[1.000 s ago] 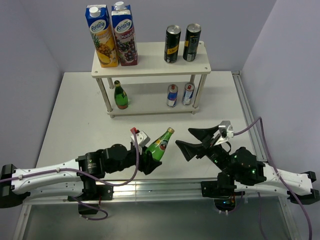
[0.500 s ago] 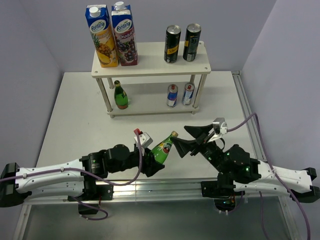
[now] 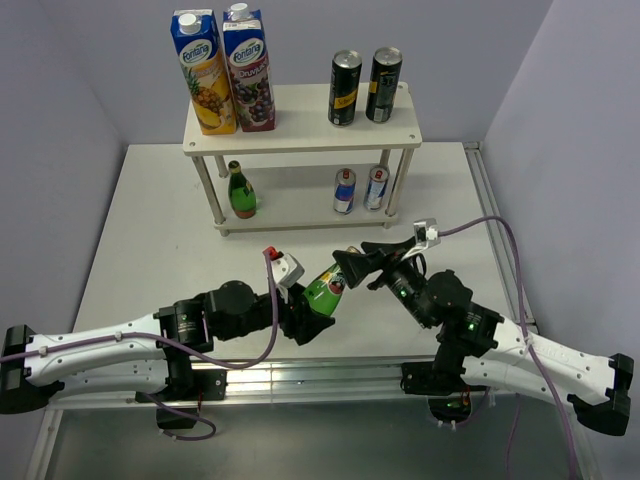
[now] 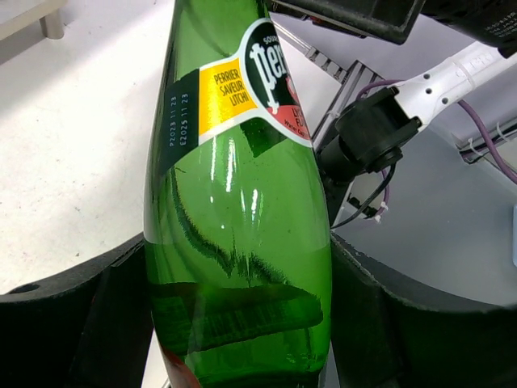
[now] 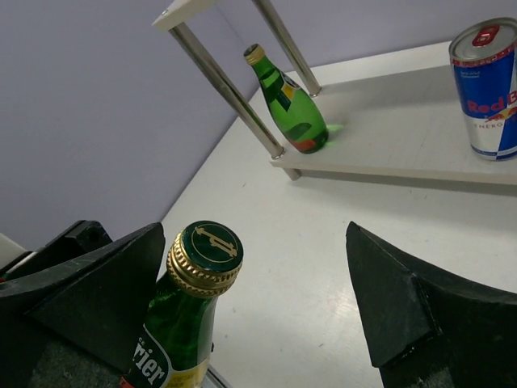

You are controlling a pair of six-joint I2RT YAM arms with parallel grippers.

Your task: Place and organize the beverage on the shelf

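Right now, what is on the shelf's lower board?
On the lower board: one green bottle at left, two cans at right. The top board covers its rear strip, so nothing there can be seen.

Your right gripper (image 5: 257, 233), jaws wide: green bottle (image 5: 182, 323) neck between them, hugging one finger, free gap beside the other. Ahead, bare table (image 5: 283, 218) up to the shelf (image 5: 404, 145). There a shelf leg (image 5: 226, 89), second green bottle (image 5: 291, 105) and Red Bull can (image 5: 489, 89) stand in the way.

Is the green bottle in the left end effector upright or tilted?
Tilted: from above, the green bottle leans, cap toward the right end effector, base in the left end effector.
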